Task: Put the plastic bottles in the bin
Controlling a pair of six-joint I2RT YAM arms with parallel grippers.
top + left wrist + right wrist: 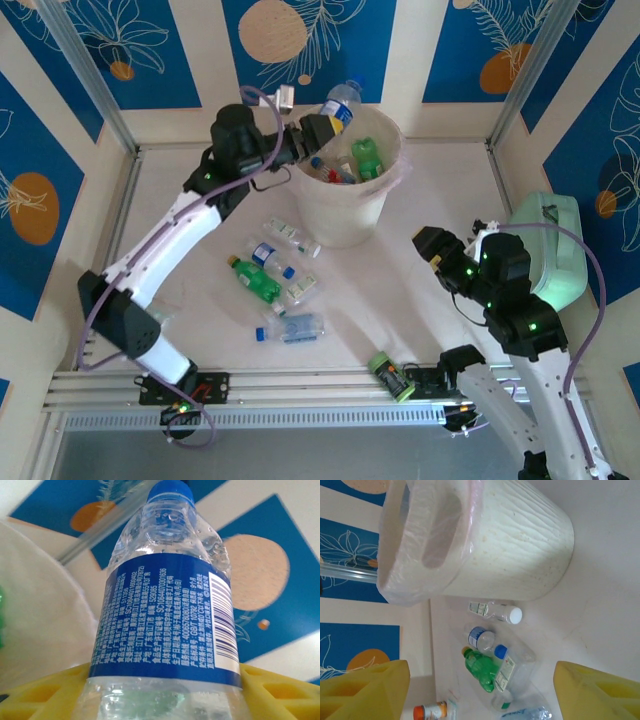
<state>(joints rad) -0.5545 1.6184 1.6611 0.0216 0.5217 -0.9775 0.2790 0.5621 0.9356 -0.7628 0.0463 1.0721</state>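
Observation:
The bin (350,205) is a cream-white bucket with a clear liner, at the back middle of the table. Inside it lie a green bottle (367,158) and other bottles. My left gripper (328,124) is shut on a clear blue-capped plastic bottle (344,99) above the bin's far-left rim. In the left wrist view this bottle (167,605) stands between the yellow pads (280,692) of the left gripper (165,692). My right gripper (432,250) hangs open and empty right of the bin. Its yellow fingers (600,690) frame the bin (510,545) and several loose bottles.
Loose bottles lie left of and in front of the bin: a white-capped one (292,234), a blue-labelled one (270,255), a green one (256,280) and a crushed blue one (295,328). A green bottle (391,376) rests on the front rail. A mint-green case (548,245) sits at the right.

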